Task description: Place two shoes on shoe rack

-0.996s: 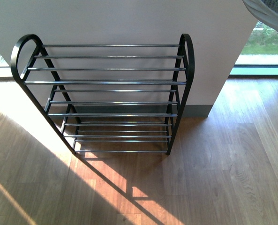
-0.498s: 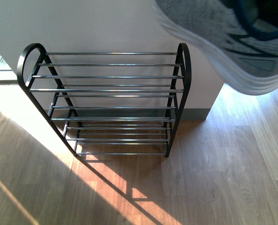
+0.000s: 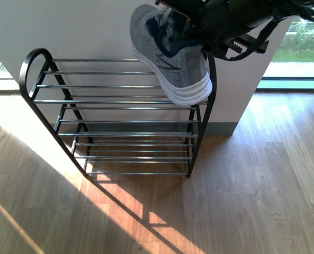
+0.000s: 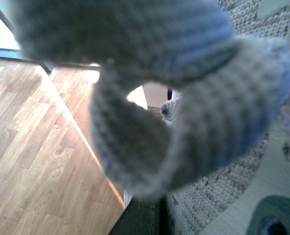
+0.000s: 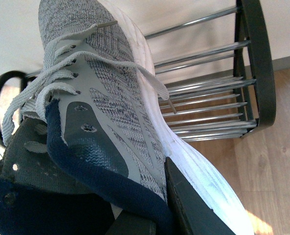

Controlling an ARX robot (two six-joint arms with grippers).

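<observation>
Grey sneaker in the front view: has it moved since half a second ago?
Yes. The sneaker moved left, from mostly beyond the rack's right post to over its top rods.

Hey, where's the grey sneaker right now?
Front view, upper right: the grey sneaker is held tilted by the right gripper, at the right end of the shoe rack's top rods, next to its right upright.
</observation>
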